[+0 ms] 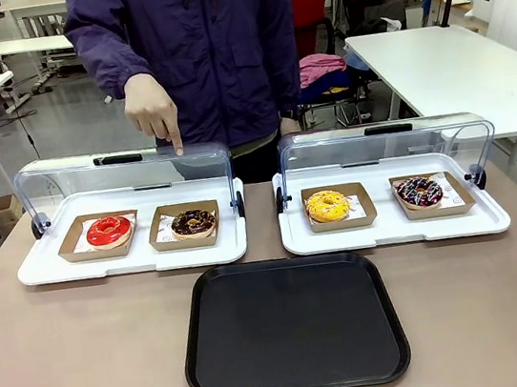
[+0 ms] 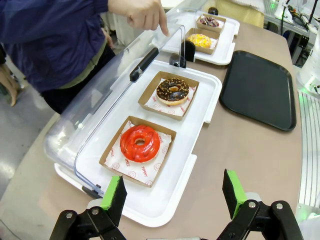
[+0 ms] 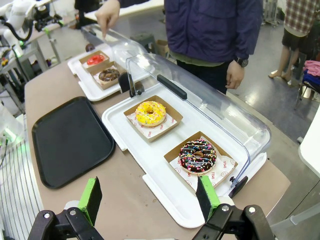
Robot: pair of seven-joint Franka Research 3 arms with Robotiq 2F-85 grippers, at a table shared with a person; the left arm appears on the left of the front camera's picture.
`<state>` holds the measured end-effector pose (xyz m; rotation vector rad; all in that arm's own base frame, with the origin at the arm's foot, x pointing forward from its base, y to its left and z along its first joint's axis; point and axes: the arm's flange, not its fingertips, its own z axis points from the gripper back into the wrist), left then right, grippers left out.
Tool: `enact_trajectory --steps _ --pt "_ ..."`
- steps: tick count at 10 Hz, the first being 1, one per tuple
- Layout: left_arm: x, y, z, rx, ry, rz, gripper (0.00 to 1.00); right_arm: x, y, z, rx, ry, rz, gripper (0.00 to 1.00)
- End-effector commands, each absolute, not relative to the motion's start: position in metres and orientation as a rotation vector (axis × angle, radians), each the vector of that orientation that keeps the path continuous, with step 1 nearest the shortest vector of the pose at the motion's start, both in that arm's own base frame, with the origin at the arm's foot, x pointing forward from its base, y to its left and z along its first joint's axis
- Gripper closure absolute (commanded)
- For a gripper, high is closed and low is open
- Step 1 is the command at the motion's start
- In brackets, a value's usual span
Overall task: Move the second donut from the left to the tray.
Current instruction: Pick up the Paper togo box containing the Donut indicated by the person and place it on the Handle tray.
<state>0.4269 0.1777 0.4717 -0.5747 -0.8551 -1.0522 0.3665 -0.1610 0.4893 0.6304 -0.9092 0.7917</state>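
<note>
While a person's hand points down at it from the far side, the dark donut lies at the right of the left white tray.

It sits in a brown holder, just right of the red donut, under a raised clear lid. The hand's forefinger is stretched down to the lid's top edge, the other fingers curled in. The black tray lies on the near middle of the table, close to both white trays. The right white tray carries a yellow donut and a sprinkled donut. The left gripper hangs in the air off to the left of the left tray and the right gripper off to the right of the right tray, each with fingers spread wide.
</note>
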Motion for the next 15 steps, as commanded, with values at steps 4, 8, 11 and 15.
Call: enact_trajectory --steps 4,8,11,15 --pt "0.427 0.178 0.472 -0.585 -0.870 -1.054 0.00 0.371 -0.162 0.491 0.632 -0.945 0.807 0.00" --pt "0.427 0.178 0.472 -0.575 -0.855 -1.052 0.00 0.371 -0.162 0.491 0.632 -0.945 0.807 0.00" --pt "0.449 0.132 0.497 -0.523 -0.755 -1.208 0.00 0.371 -0.162 0.491 0.632 -0.945 0.807 0.00" --pt "0.477 0.026 0.521 -0.416 -0.546 -1.419 0.00 0.371 -0.162 0.491 0.632 -0.945 0.807 0.00"
